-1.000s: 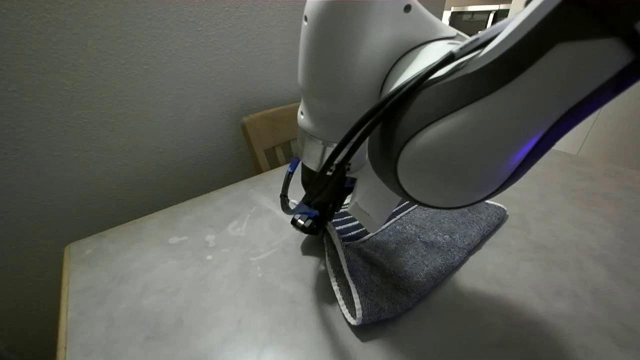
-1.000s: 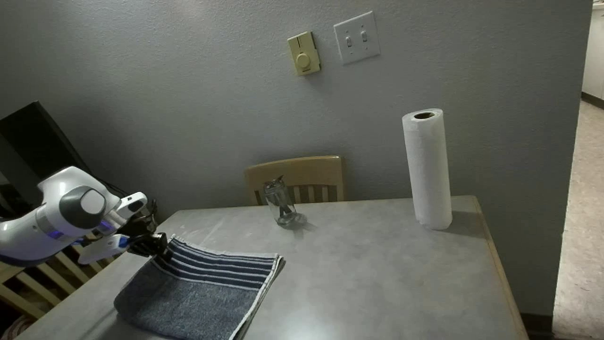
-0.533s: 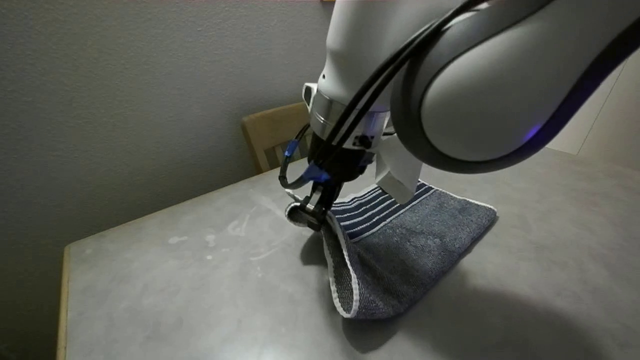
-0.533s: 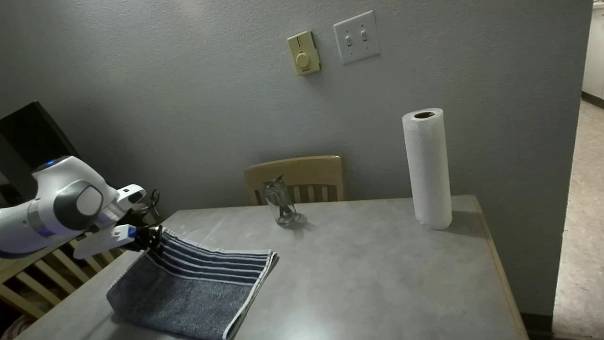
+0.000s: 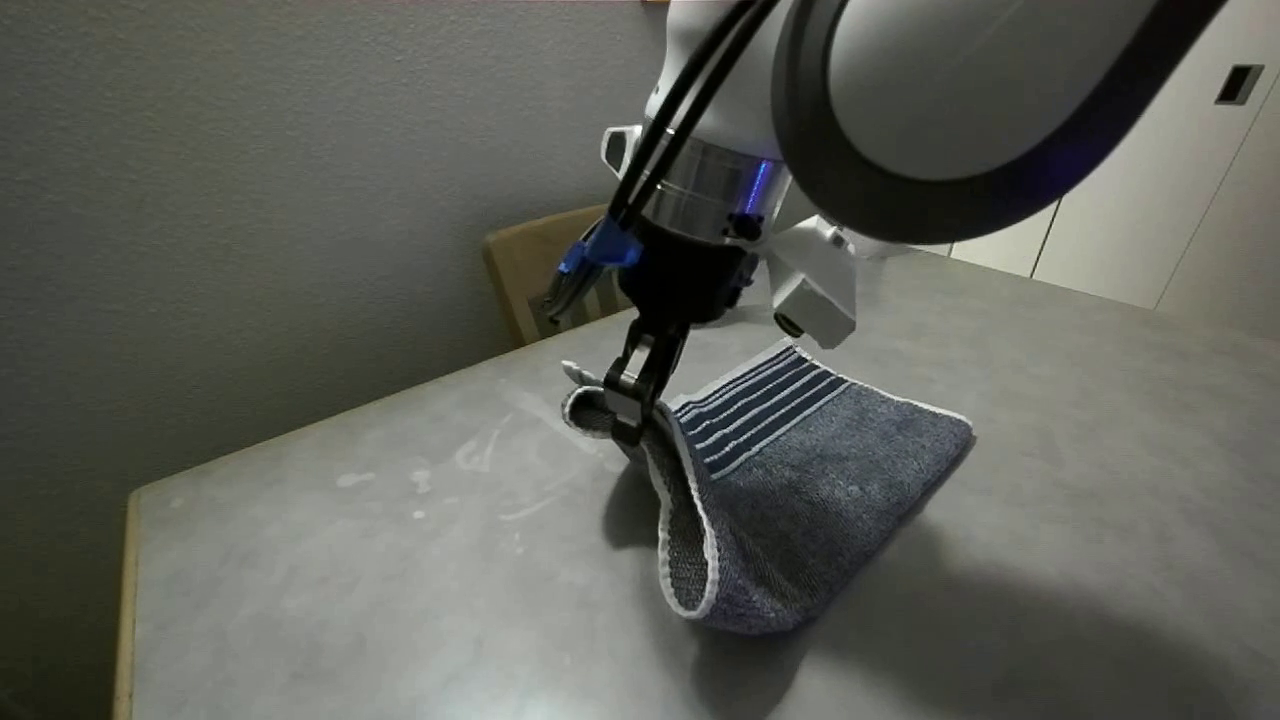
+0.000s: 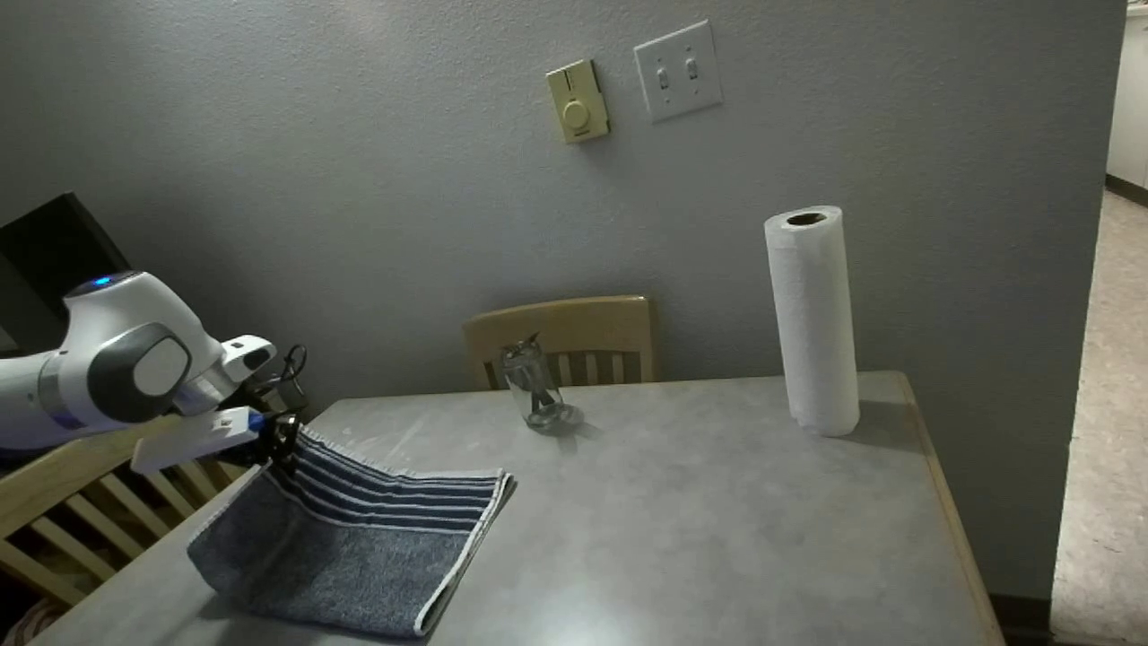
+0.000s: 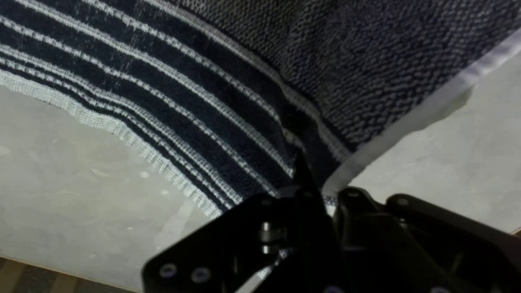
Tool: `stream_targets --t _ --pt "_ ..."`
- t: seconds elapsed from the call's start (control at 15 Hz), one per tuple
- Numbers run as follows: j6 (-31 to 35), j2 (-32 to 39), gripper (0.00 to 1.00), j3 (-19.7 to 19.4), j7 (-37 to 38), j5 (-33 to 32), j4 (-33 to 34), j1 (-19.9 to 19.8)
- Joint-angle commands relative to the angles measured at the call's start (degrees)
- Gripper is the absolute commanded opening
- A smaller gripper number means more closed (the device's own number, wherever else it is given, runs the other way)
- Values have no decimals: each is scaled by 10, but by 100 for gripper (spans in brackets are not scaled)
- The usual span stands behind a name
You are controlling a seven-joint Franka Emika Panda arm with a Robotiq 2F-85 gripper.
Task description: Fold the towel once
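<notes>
A: The claw: in what state, and where is the towel?

B: Narrow, its fingertips pinched on the towel near a corner of the striped end. The gripped part is raised above the table; the main body spreads below the claw and to one side, sloping down to the tabletop.

A: Appearance of the towel?

B: Blue-grey terry with a pale border. A dark band carries thin white stripes, which in the wrist view curve towards the claw. In an exterior view, the hem below the claw bends into a narrow loop exposing the inner face; a small curl of it projects just beside the claw.

A: Edges and room?

B: On the claw's side away from the towel's main body, grey tabletop extends to a wooden edge, well apart. In an exterior view, a slatted chair stands on the arm's side of the claw; away from the arm, a glass jar stands beyond the striped end, a paper-towel roll farther off.
</notes>
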Motion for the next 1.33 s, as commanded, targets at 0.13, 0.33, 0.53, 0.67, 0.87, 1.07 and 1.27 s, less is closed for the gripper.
stream_targets --t 0.13,0.33,0.53,0.67,0.87,1.07,1.27 --pt "-57 -58 2 12 -68 20 -36 -33" --pt "-66 -89 2 12 -102 22 -58 -48" --pt "-68 -119 2 11 -137 29 -82 -63" --pt "-66 -139 2 10 -157 35 -100 -71" --pt "-65 -168 2 5 -180 43 -128 -81" --pt "-61 -150 7 -7 -160 29 -108 -65" --pt "-61 -161 7 -8 -161 30 -119 -67"
